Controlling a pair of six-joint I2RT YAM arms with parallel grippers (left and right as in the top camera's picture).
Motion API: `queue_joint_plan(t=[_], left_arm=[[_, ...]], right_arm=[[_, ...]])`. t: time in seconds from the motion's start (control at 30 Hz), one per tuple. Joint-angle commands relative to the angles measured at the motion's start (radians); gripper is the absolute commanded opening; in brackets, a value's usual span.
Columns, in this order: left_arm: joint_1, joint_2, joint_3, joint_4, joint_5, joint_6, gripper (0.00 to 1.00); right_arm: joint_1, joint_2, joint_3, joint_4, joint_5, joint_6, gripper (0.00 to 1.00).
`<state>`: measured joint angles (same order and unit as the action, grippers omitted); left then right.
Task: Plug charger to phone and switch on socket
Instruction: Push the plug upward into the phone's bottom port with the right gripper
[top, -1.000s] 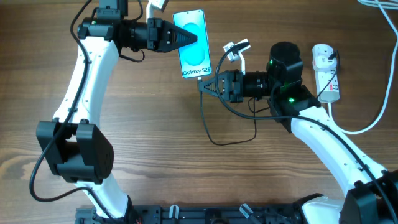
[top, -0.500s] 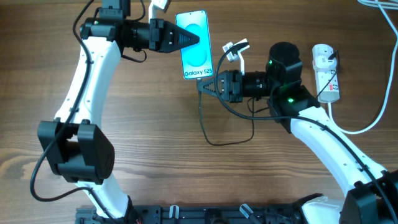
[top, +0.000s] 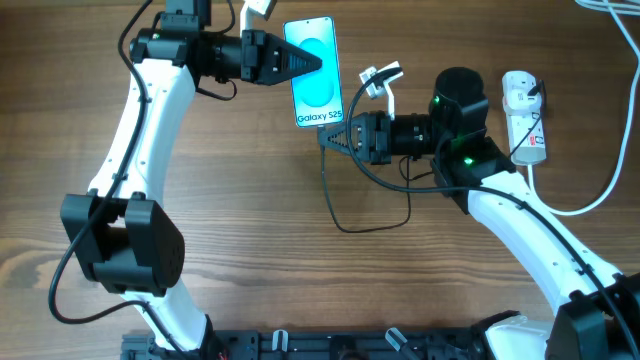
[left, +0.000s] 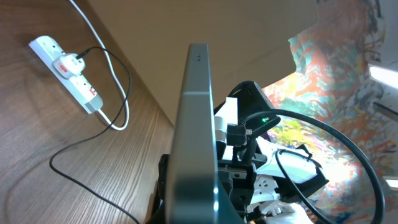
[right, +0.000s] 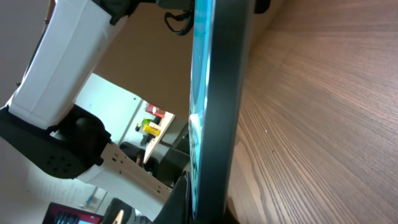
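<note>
Left end effector (top: 312, 62) grips the phone (top: 320, 85), right end effector (top: 328, 138) pinches the charger (top: 340, 222) at its base: plugging seems underway, socket (top: 524, 120) by the right edge untouched.

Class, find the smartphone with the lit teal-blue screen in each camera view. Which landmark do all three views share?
Overhead: the rectangular smartphone with the teal-blue screen sits top centre, screen up.
Left wrist: smartphone fills the centre, edge-on, grey.
Right wrist: smartphone at centre, edge-on, teal glow on its left.
Shared landmark: the brown wooden table.
</note>
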<state>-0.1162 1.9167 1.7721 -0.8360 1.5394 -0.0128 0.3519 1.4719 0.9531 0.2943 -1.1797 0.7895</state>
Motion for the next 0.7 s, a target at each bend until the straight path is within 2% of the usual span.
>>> queue_joint_plan(t=[0.0, 0.67], left_arm=[[-0.054, -0.011, 0.014, -0.012, 0.031, 0.005, 0.04], [-0.094, -0.011, 0.014, -0.063, 0.031, 0.009, 0.04]], right_arm=[[-0.023, 0.01, 0.011, 0.043, 0.076, 0.008, 0.04], [-0.058, 0.011, 0.011, 0.137, 0.109, 0.056, 0.04]])
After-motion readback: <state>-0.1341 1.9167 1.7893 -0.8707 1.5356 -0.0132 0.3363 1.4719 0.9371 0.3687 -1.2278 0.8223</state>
